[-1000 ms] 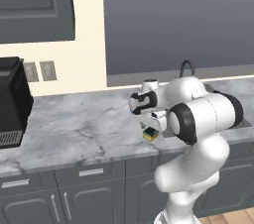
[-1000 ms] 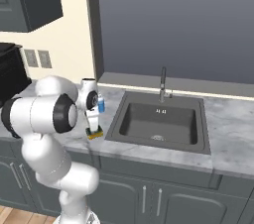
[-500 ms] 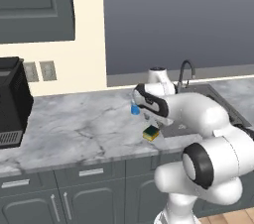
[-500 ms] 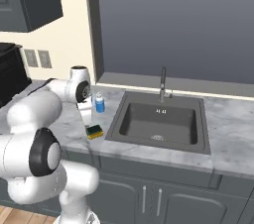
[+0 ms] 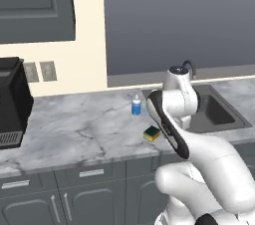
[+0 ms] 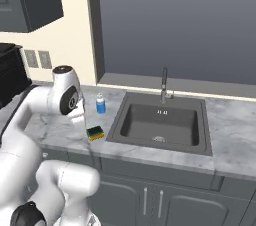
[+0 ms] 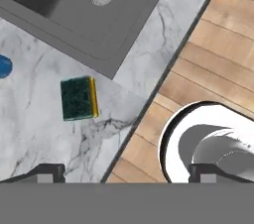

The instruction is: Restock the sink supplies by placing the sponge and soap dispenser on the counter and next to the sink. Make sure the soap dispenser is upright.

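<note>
The soap dispenser [image 5: 136,105] stands upright on the surface [image 5: 84,124], just beside the left rim of the sink [image 6: 159,123] and toward the back edge; the sponge [image 5: 152,133] lies flat nearer the front edge, green face up, also just beside that rim, apart from the bottle. Both task things look placed, so the job appears close to done. The end effector [image 7: 126,173] is held wide, its two finger tips [image 7: 44,172] far apart with nothing between them. In the hand view it looks down over the front edge of the surface, partly above the wooden floor [image 7: 218,54]. From there the sponge lies up and to the left in that view, farther in over the surface, its long axis running roughly up the picture, and the blue bottle sits at the left border, beyond the sponge. Any further move would likely be a retreat rather than a grasp
</note>
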Robot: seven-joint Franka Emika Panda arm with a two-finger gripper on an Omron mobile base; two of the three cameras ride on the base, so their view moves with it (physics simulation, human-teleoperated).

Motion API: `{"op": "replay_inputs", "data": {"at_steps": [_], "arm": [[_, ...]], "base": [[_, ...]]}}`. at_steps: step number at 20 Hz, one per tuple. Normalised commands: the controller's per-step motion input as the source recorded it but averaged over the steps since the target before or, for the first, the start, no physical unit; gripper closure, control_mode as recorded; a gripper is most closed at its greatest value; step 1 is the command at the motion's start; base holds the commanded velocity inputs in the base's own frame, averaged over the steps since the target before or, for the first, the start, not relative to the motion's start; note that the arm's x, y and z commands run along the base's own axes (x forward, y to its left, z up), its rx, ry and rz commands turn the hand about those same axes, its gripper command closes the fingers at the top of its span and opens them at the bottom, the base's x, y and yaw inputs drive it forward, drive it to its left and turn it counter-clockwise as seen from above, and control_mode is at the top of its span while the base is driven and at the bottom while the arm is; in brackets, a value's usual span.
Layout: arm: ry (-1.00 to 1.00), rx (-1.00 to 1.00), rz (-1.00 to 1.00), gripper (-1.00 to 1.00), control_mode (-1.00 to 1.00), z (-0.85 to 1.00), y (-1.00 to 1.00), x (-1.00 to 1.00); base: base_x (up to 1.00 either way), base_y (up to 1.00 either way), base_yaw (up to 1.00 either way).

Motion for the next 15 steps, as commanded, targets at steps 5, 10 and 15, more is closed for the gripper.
{"op": "replay_inputs", "data": {"at_steps": [5, 10, 15], "arm": [[-0.39, -0.02, 0.0, -1.0, -1.0, 0.76, -0.01, -0.06], [-0.37, -0.04, 0.0, -1.0, -1.0, 0.81, 0.0, 0.0], [-0.23, -0.04, 0.0, -1.0, -1.0, 0.6, 0.0, -0.03]], "base": [[0.0, 0.0, 0.0], [0.0, 0.0, 0.0], [0.0, 0.0, 0.0]]}}
